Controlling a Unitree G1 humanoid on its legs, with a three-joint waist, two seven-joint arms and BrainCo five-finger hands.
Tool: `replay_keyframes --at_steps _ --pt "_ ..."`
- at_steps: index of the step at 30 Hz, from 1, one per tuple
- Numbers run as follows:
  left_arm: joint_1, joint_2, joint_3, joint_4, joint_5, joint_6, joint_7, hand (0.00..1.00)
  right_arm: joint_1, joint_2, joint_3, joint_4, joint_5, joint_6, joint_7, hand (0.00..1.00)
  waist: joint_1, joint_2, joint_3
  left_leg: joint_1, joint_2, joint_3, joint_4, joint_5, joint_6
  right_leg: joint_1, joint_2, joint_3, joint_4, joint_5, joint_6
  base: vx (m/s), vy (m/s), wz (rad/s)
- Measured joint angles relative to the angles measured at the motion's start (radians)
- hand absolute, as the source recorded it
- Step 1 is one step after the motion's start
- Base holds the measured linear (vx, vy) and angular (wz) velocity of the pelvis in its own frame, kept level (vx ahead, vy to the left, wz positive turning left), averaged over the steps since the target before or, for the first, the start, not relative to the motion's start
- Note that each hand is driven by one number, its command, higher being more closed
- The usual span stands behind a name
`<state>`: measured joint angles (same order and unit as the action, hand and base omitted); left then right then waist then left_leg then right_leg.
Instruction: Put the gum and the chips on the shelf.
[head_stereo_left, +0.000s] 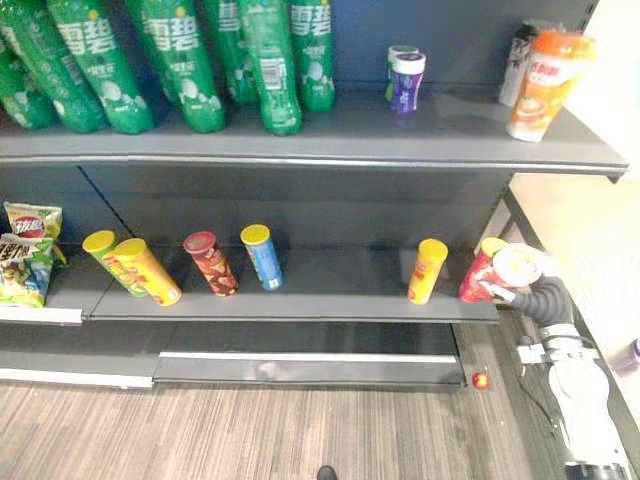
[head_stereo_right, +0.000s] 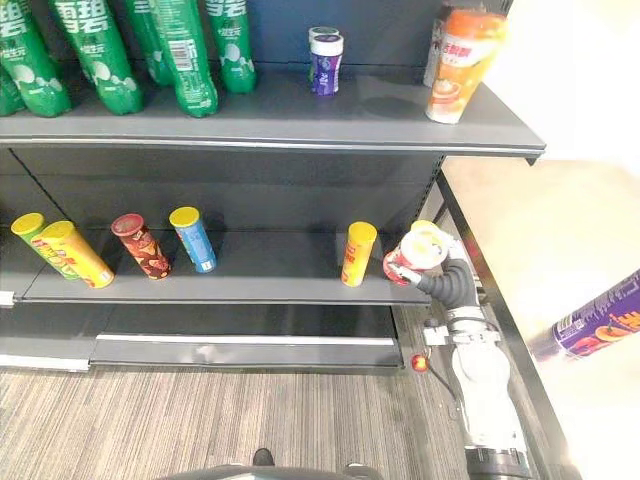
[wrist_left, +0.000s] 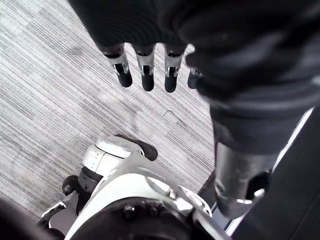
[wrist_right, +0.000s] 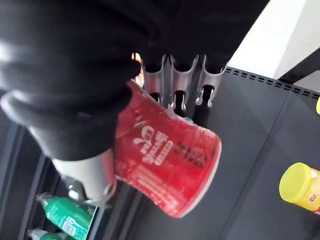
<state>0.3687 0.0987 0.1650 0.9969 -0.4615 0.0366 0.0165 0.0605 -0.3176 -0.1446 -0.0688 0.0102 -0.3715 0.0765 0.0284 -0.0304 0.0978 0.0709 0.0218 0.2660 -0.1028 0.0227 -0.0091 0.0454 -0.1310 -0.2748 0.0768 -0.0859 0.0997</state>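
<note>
My right hand (head_stereo_left: 512, 291) is shut on a red gum bottle (wrist_right: 165, 160), fingers (wrist_right: 172, 75) curled over it and the thumb beneath. The bottle (head_stereo_left: 488, 272) is tilted over the right end of the lower shelf (head_stereo_left: 330, 303); I cannot tell whether it touches the board. Two small gum bottles with white lids (head_stereo_left: 406, 80) stand upright on the upper shelf (head_stereo_left: 330, 140), one behind the other, right of middle. My left hand (wrist_left: 145, 70) hangs over the grey floor with straight fingers and holds nothing.
On the lower shelf stand a yellow can (head_stereo_left: 427, 271) just left of the held bottle, a blue can (head_stereo_left: 262, 257), a dark red can (head_stereo_left: 211, 263), a yellow can and a green can (head_stereo_left: 140, 268). Chip bags (head_stereo_left: 25, 255) lie far left. Green bottles (head_stereo_left: 180, 60) and an orange cup (head_stereo_left: 545, 85) occupy the upper shelf.
</note>
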Motion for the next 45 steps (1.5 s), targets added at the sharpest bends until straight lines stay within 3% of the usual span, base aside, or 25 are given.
replay_keyframes --at_steps 5,10,14,21,33,45 --pt "-0.006 -0.001 0.000 -0.001 0.012 -0.005 -0.002 0.00 -0.019 -0.002 0.008 0.009 0.002 0.026 0.040 1.00 -0.002 0.013 -0.008 0.001 0.016 -0.004 0.000 0.006 -0.006 0.015 0.020 -0.005 -0.013 0.004 -0.006 0.12 -0.074 0.00" --pt "-0.014 0.002 0.001 -0.003 0.049 -0.010 -0.002 0.00 -0.087 -0.027 0.070 0.010 0.092 0.074 0.145 1.00 -0.005 0.009 -0.007 0.022 0.012 -0.005 0.000 0.006 -0.008 0.040 0.018 -0.001 -0.019 0.004 -0.007 0.04 -0.007 0.01" --pt "-0.016 0.003 0.000 -0.003 0.092 -0.019 -0.002 0.00 -0.184 -0.041 0.118 0.017 0.126 0.108 0.171 1.00 -0.007 0.009 -0.007 0.027 0.007 -0.007 -0.001 0.006 -0.008 0.046 0.015 0.004 -0.022 0.004 -0.007 -0.06 0.012 0.01" --pt "-0.021 0.007 -0.001 -0.003 0.123 -0.011 -0.001 0.00 -0.453 -0.088 0.168 0.080 0.127 0.170 0.131 1.00 0.006 0.006 -0.001 0.019 0.002 -0.019 -0.002 0.012 -0.006 0.046 0.009 0.002 -0.023 0.007 -0.008 -0.09 0.032 0.05" --pt "-0.024 0.015 -0.002 -0.004 0.123 -0.004 0.005 0.00 -0.664 -0.200 0.206 0.097 0.169 0.228 0.106 1.00 0.015 -0.008 0.000 0.000 0.007 -0.057 -0.002 0.034 0.000 0.050 0.021 -0.019 -0.042 0.033 -0.023 0.02 0.000 0.06" --pt "-0.033 0.017 -0.013 -0.026 0.129 0.020 0.014 0.00 -0.854 -0.216 0.285 0.368 0.186 0.284 -0.006 1.00 0.050 -0.005 -0.001 -0.023 0.026 -0.109 -0.002 0.061 -0.014 0.053 0.040 -0.063 -0.042 0.038 -0.037 -0.04 -0.014 0.12"
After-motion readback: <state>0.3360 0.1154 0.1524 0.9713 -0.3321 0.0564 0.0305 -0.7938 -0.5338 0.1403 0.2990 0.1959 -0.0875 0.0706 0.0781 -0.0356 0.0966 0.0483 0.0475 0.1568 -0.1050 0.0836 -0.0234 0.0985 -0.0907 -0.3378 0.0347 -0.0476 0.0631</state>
